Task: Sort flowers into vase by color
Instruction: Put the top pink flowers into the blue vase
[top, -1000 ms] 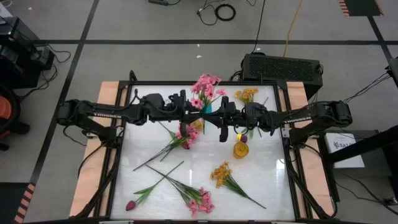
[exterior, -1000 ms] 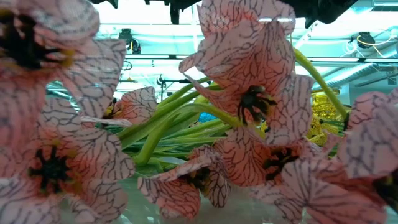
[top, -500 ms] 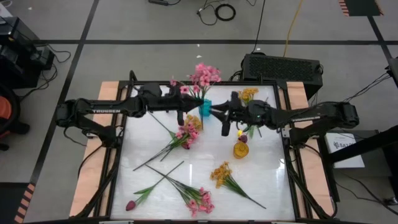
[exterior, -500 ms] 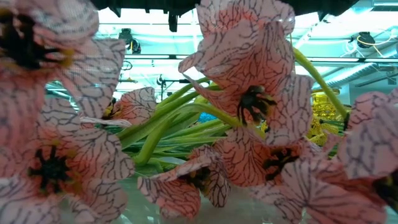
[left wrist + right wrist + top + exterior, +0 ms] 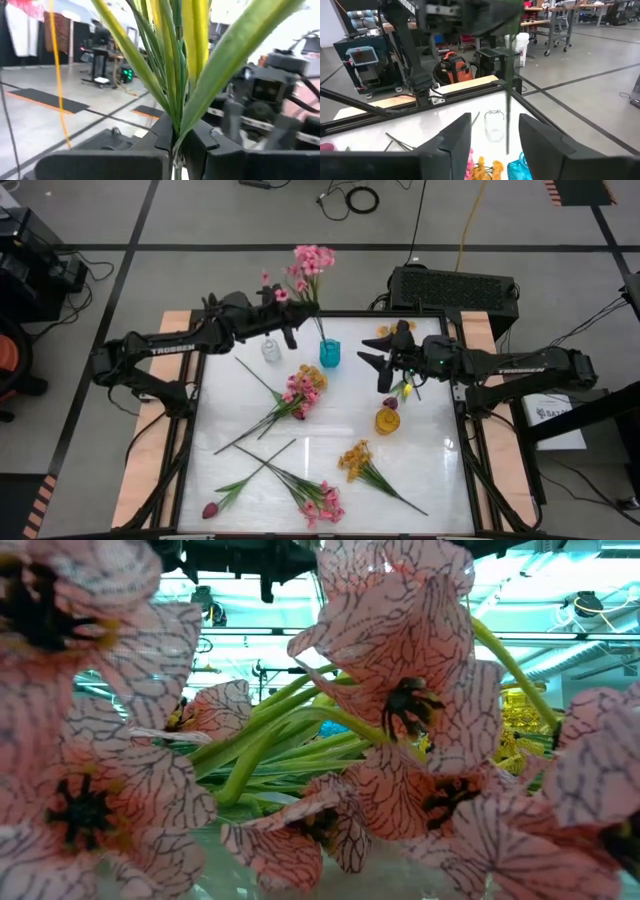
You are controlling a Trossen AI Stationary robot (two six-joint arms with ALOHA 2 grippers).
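Left gripper point(image 5: 290, 330): at the far edge of the table, left of centre; jaws closed on the green stems of a pink spray point(image 5: 305, 265), blossoms reaching out beyond the far edge.
Right gripper point(image 5: 375, 365): far right part of the table, just right of the blue vase point(image 5: 329, 353); jaws parted, holding nothing.
Blue vase: far centre, empty.
Clear jar point(image 5: 271, 350): left of the blue vase, just below the left gripper.
Yellow vase point(image 5: 387, 421): right of centre, near the right gripper.
Loose flowers: pink-and-orange bunch point(image 5: 303, 390) at centre; yellow-orange spray point(image 5: 356, 460) near right; pink spray with a magenta bud point(image 5: 210, 509) near left.
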